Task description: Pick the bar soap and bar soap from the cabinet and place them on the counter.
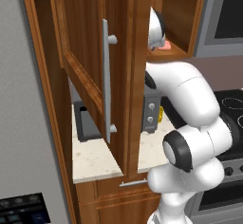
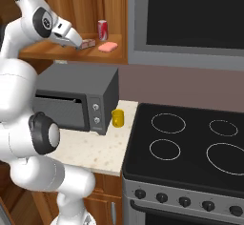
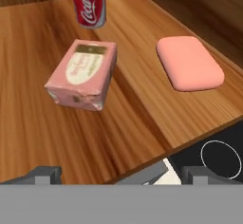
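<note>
Pink soap (image 3: 190, 62) and a wrapped soap (image 3: 83, 74) are both lying on the cabinet (image 1: 90, 52) shelf near the red can (image 3: 90, 2). The hand (image 2: 76, 43) is hovering spread wide, holding nothing. A toaster oven and a yellow mug are sitting on the tabletop (image 2: 95, 152).

From the left, the open door of the cabinet (image 1: 90, 61) hides most of the shelf; only a sliver of the pink bar soap (image 1: 165, 46) peeks beside the arm. In the hand view the red can (image 3: 88, 2) is cut off at the top edge. The print on the wrapped soap (image 3: 83, 73) is too blurred to read.
</note>
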